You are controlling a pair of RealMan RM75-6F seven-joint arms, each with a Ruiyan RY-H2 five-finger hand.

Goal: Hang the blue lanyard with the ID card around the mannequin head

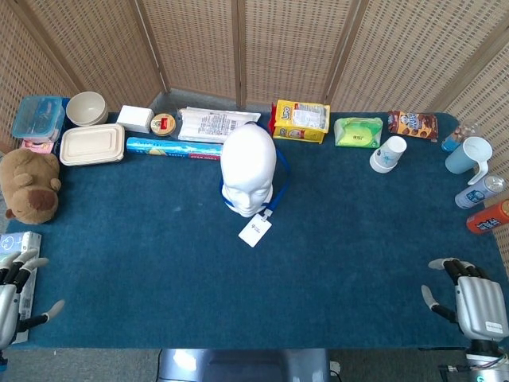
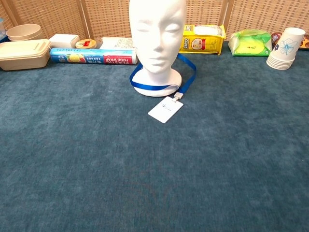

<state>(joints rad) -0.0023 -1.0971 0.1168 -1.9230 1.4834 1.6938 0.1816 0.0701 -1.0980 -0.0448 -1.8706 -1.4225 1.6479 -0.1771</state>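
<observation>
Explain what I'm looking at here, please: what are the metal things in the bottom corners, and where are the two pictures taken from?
Those are a two-armed robot's hands: the left hand and the right hand, both open and holding nothing. The head view looks down on the table from above; the chest view looks across it from low down and shows no hands. In the middle stands a white mannequin head with a blue lanyard around its neck, and the ID card lying flat in front. Food packs, cups and a teddy bear line the edges.
</observation>
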